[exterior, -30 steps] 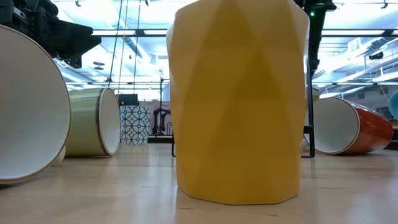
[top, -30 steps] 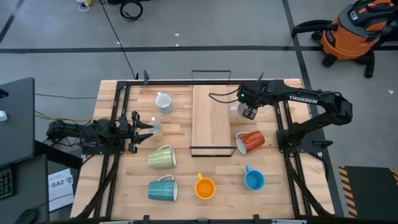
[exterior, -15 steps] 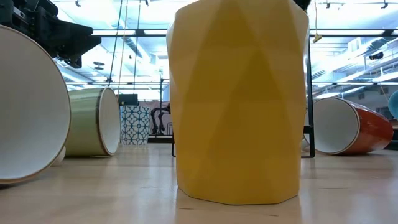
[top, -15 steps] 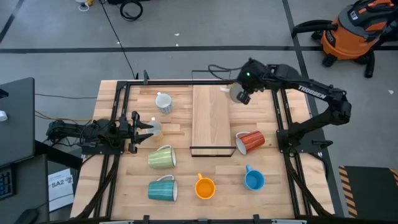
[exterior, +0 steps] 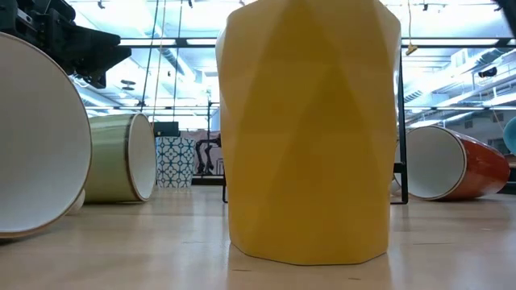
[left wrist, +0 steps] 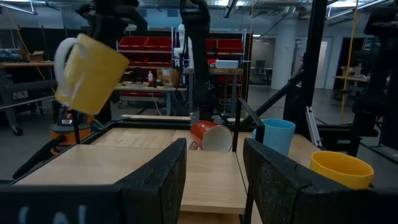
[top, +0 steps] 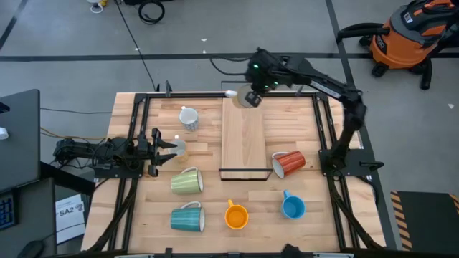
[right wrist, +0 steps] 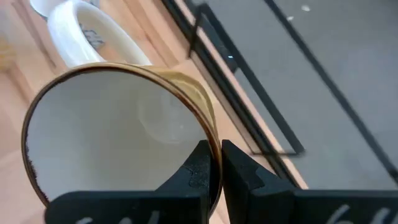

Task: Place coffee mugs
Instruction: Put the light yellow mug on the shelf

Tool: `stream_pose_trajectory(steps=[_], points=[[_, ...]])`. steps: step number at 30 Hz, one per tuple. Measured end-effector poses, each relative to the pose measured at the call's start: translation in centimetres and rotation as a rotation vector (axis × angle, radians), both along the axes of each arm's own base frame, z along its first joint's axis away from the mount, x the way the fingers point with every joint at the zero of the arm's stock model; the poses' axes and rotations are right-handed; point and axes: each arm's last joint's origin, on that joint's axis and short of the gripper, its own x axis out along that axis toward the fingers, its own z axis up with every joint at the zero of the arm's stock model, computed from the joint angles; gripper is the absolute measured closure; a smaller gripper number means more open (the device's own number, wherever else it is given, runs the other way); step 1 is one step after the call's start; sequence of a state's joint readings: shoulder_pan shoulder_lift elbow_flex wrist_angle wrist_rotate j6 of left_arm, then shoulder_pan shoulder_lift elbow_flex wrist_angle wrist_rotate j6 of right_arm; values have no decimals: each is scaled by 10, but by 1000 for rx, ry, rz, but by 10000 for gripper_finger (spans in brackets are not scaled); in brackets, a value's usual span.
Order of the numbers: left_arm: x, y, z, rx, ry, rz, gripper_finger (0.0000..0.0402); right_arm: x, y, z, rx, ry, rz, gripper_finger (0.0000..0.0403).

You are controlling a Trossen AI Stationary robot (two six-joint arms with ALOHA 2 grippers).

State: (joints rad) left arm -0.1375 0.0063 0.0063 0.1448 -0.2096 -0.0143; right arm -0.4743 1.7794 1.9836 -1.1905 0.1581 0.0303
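My right gripper (top: 252, 93) hangs high over the far end of the raised wooden board (top: 244, 140), shut on a tan-yellow mug (left wrist: 87, 71) that is white inside (right wrist: 118, 130). Other mugs are on the table. A white one (top: 188, 117) is at the far left, and a red-orange one (top: 288, 163) lies on its side right of the board. Pale green (top: 186, 181), teal (top: 186, 217), orange (top: 236, 215) and blue (top: 292, 207) mugs are nearer the front. My left gripper (left wrist: 214, 180) waits at the table's left, open, nothing between its fingers. My right gripper pinches the tan-yellow mug's wall at the rim (right wrist: 211, 146), one finger inside the mug and one outside, on the side away from the white handle (right wrist: 74, 31). The fingers slant down from above. The mug hangs tilted, lifted clear of board and table.
Black frame rails (top: 136, 136) run along both sides of the table. A thin black wire frame (top: 244, 172) stands around the board. In the low view the orange mug (exterior: 310, 129) fills the middle. An orange shop vacuum (top: 405, 36) stands on the floor beyond the table.
My right gripper has risen and swung from the table right of the board toward the far edge and leftward. It carries the tan-yellow mug, which is now lifted clear above the board's far end. The wrist has tipped and rolled somewhat on the way.
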Motion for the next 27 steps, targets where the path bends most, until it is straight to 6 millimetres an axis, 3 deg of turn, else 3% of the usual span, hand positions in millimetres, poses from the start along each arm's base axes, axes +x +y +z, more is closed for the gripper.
stream_pose_trajectory(steps=[5,11,20,27], points=[[0,0,0,0,0,0,235,26,-22,-9,20,2,-2,379],[0,0,0,0,0,0,235,45,-42,-31,56,42,9,379],[0,0,0,0,0,0,235,53,-64,-63,114,111,-16,379],[0,0,0,0,0,0,235,52,-69,-69,132,109,-25,378]])
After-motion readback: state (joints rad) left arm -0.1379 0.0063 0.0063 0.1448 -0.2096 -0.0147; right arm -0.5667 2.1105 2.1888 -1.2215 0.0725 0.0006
